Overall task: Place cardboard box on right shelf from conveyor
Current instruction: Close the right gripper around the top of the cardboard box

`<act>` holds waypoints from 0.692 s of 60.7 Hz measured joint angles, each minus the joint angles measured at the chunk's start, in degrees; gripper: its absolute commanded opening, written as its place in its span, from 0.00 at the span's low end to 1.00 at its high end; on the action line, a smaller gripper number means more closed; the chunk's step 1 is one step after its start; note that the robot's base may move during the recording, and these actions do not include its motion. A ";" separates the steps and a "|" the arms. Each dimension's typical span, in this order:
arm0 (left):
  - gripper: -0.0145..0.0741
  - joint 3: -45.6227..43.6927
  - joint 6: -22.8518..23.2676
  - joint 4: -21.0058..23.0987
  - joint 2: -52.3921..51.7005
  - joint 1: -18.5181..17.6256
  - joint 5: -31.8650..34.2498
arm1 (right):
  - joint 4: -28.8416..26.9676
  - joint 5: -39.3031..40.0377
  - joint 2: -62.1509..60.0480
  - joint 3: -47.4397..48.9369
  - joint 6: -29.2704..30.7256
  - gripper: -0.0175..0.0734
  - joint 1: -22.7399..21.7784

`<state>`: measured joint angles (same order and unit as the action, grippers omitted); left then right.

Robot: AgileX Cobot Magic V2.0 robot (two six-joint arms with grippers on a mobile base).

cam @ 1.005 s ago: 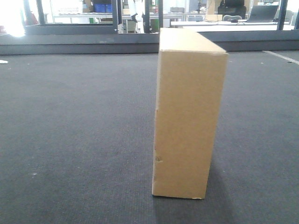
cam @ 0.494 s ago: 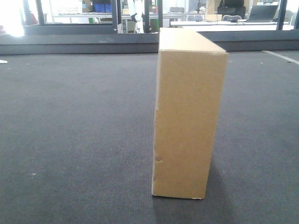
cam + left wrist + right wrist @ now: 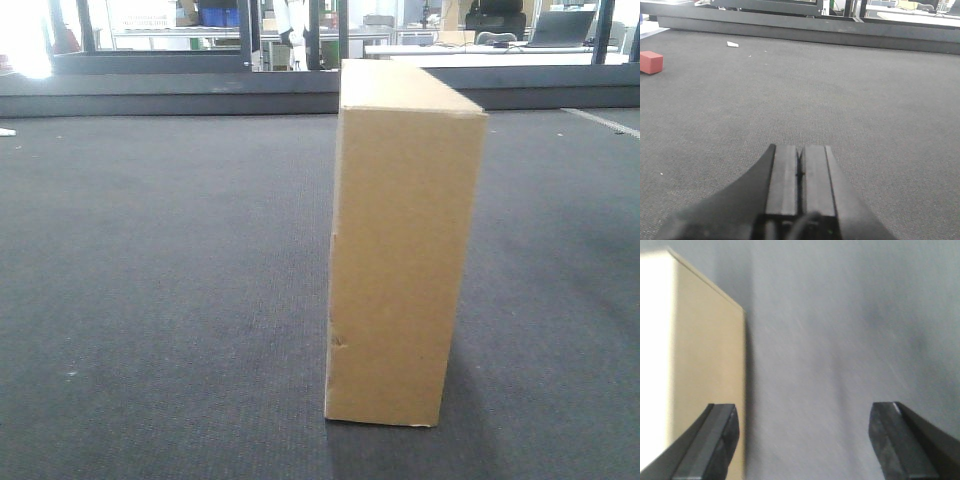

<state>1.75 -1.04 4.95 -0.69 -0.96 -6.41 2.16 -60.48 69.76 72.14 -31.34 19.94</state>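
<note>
A cardboard box [image 3: 405, 250] stands upright on the conveyor [image 3: 150, 300] — right pincer [image 3: 802, 437] spread wide beside it, left pincer [image 3: 800, 170] pressed closed, empty.

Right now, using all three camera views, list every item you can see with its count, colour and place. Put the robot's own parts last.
cardboard box: one, plain tan, upright on the belt, front view centre-right
conveyor: one, dark grey ribbed belt, under the box
block: one, red, belt's left edge, left wrist view
scrap: one, white, near belt's far edge
bins: count unclear, blue, far background
left end effector: one, black, shut, empty, over the belt
right end effector: one, black, open, beside the box
</note>
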 measured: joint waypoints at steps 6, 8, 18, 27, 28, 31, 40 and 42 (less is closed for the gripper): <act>0.03 0.00 0.00 0.00 0.00 0.00 0.00 | 2.54 -0.47 3.80 4.56 -3.08 0.89 4.23; 0.03 0.00 0.00 0.00 0.00 0.00 0.00 | 2.82 -0.47 5.27 6.06 -3.86 0.89 5.39; 0.03 0.00 0.00 0.00 0.00 0.00 0.00 | 3.27 -0.60 11.81 10.84 -6.46 0.89 10.75; 0.03 0.00 0.00 0.00 0.00 0.00 0.00 | 3.86 -0.75 16.53 13.70 -7.22 0.89 14.67; 0.03 0.00 0.00 0.00 0.00 0.00 0.00 | 3.96 -0.74 16.87 13.82 -7.38 0.89 14.96; 0.03 0.00 0.00 0.00 0.00 0.00 0.00 | 4.49 -0.74 17.91 14.58 -8.01 0.89 15.94; 0.03 0.00 0.00 0.00 0.00 0.00 0.00 | 6.56 -0.86 19.74 15.69 -9.83 0.89 17.72; 0.03 0.00 0.00 0.00 0.00 0.00 0.00 | 6.82 -0.86 20.02 15.82 -10.18 0.89 17.93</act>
<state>1.75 -1.04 4.95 -0.69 -0.96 -6.41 8.99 -61.34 89.78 87.96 -41.52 37.87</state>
